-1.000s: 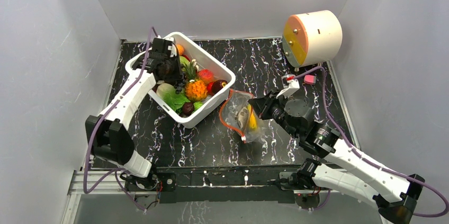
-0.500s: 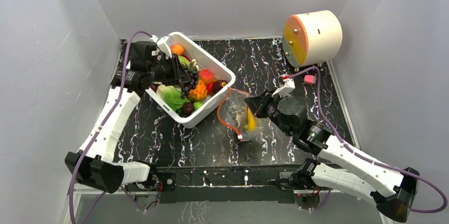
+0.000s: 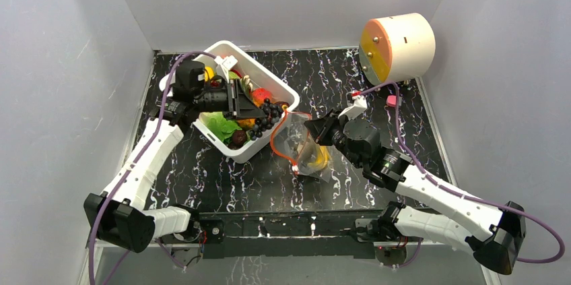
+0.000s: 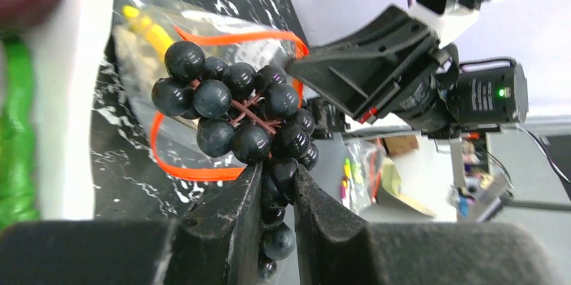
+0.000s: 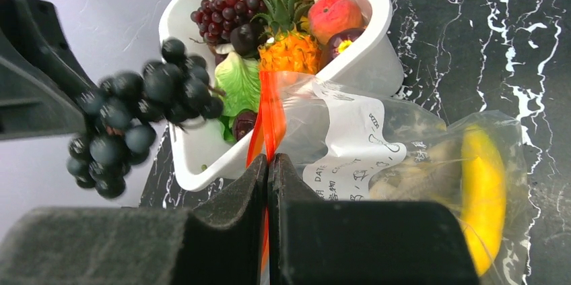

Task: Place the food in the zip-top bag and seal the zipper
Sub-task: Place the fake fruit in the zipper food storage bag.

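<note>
**A:** What do we have in the left fingers (image 4: 229, 221)?

**B:** We see them clenched on the lower end of a bunch of grapes (image 4: 232, 120). The grapes are glossy black beads, round and hard-looking, on thin reddish stalks.

**A:** And the right fingers (image 5: 232, 214)?

**B:** They are pressed together on the zipper (image 5: 268, 113), a thin, smooth orange-red strip. It curves in an open loop around the mouth of the zip-top bag (image 5: 411, 130).

**A:** How does the bag look to us?

**B:** It is clear, crinkly film with a white label (image 5: 347, 140). We can read "DATE" on the label, but the rest is too creased to make out. Inside lie a smooth yellow banana (image 5: 481, 191) and something pale that we cannot identify.

**A:** Where does the bag sit?

**B:** On the surface (image 3: 337, 76), which is black with white marble veining. The bag is just right of the white tub (image 3: 266, 76), with its mouth turned toward the tub.

**A:** And the grapes?

**B:** They hang over the tub's right rim, just beside the bag's open mouth.

**A:** What is in the tub?

**B:** More plastic food. There is a knobbly orange pineapple (image 5: 289, 52) with a spiky green crown, ruffled greens (image 5: 239, 79) and a second, purplish grape bunch (image 5: 222, 15).
</note>
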{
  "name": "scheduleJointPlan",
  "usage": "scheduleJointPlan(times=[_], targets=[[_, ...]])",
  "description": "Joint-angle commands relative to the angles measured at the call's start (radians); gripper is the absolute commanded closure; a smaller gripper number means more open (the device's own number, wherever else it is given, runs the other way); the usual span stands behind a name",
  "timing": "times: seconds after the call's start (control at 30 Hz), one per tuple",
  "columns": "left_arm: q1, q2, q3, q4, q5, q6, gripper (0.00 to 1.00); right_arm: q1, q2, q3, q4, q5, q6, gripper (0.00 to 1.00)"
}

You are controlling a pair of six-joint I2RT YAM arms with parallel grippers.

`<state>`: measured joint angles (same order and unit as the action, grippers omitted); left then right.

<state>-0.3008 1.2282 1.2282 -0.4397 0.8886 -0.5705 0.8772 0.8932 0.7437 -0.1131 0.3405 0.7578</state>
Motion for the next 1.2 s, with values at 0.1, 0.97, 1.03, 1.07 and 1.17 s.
scheduleJointPlan(times=[0.1,0.97,1.03,1.07,1.17], targets=[[-0.048,-0.036,-0.080,0.144,0.169,-0.100,0.81,0.005,0.013,0.077,0.106,-0.010,0.003,1.00],[-0.110,0.010,-0.202,0.289,0.280,-0.147,0.82,0.005,0.021,0.068,0.149,-0.059,-0.006,1.00],[-0.111,0.039,-0.189,0.206,0.244,-0.082,0.82,0.005,0.022,0.063,0.170,-0.081,-0.011,1.00],[-0.110,0.057,-0.174,0.148,0.214,-0.039,0.82,0.005,0.024,0.065,0.171,-0.090,-0.012,1.00],[-0.113,0.113,-0.120,0.037,0.147,0.046,0.83,0.005,0.032,0.073,0.175,-0.127,-0.016,1.00]])
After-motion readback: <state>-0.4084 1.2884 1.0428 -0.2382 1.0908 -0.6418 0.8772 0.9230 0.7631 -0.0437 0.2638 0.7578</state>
